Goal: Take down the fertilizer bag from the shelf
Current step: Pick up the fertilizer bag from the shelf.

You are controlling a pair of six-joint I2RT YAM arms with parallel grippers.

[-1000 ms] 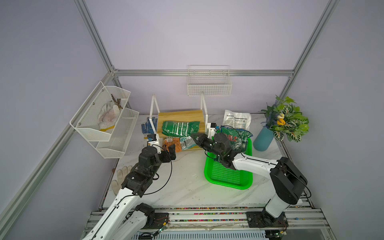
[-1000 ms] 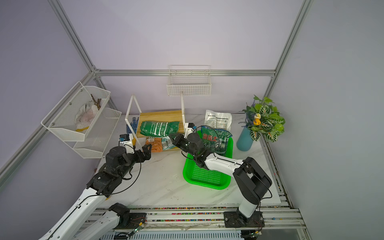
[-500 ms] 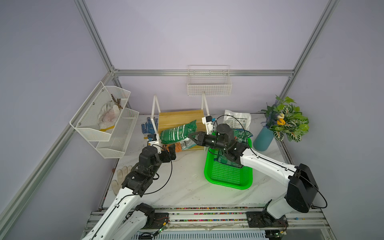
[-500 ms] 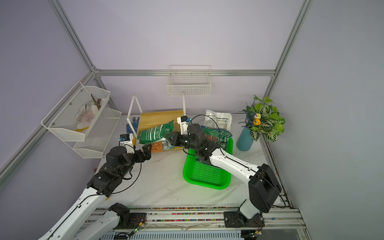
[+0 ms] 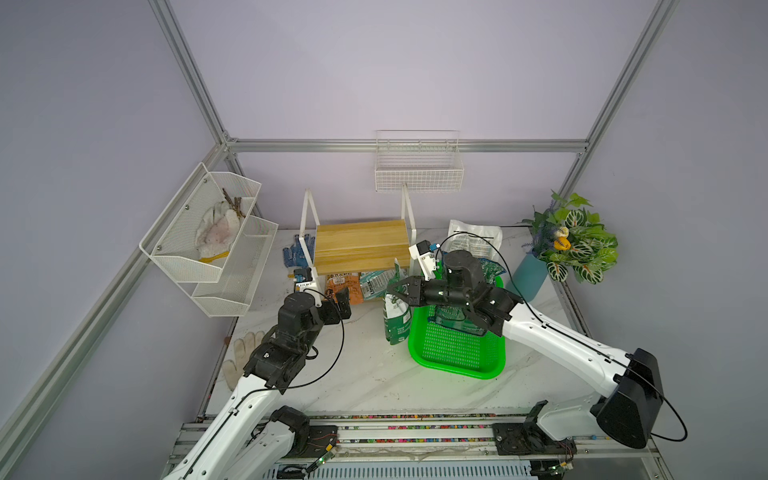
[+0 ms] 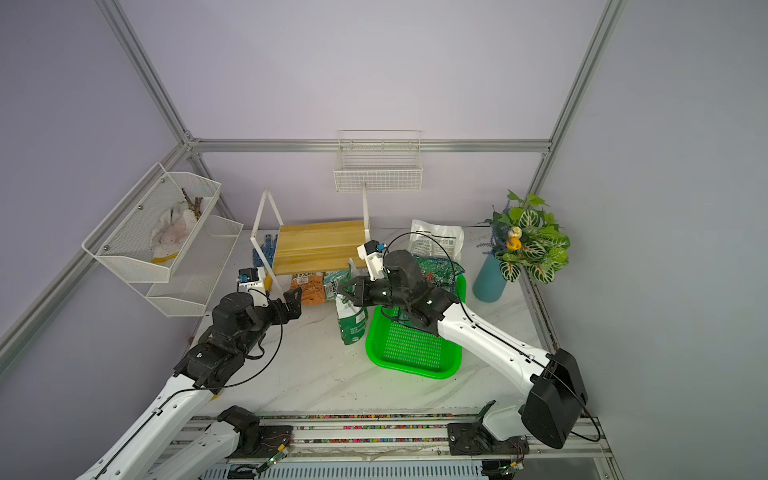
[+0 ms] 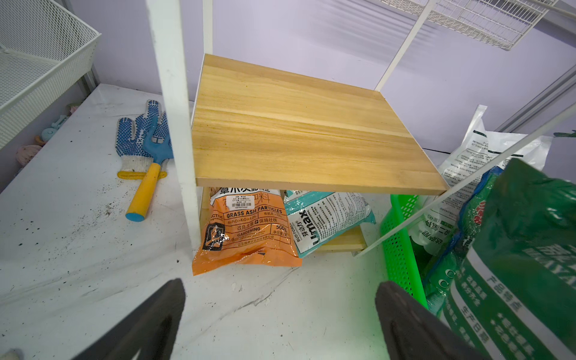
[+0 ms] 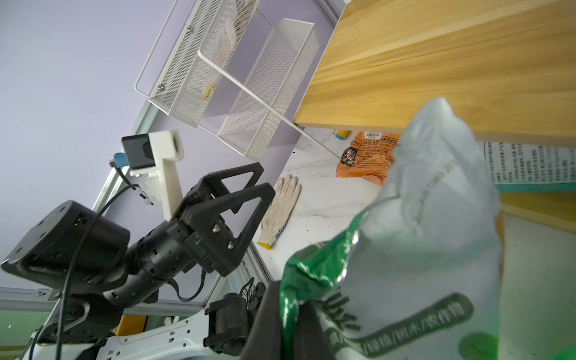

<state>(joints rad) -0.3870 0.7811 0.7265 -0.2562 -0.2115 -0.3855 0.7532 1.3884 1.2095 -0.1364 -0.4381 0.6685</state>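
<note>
The right gripper (image 5: 398, 289) is clamping the top edge of the green-and-white fertilizer bag (image 5: 397, 318), which is hanging below it with its long axis near vertical, lower end toward the table (image 5: 365, 374). The bag is sitting off the shelf (image 5: 360, 246), just in front of its top board and beside the green basket (image 5: 457, 353). The left gripper (image 5: 338, 305), jaws standing wide apart, is holding nothing, well aside of the bag.

orange bag (image 7: 246, 232) "GRASS ASH PARTICLES", "GARDENING", teal-white bag (image 7: 327, 218) "BUD POWER"
</note>
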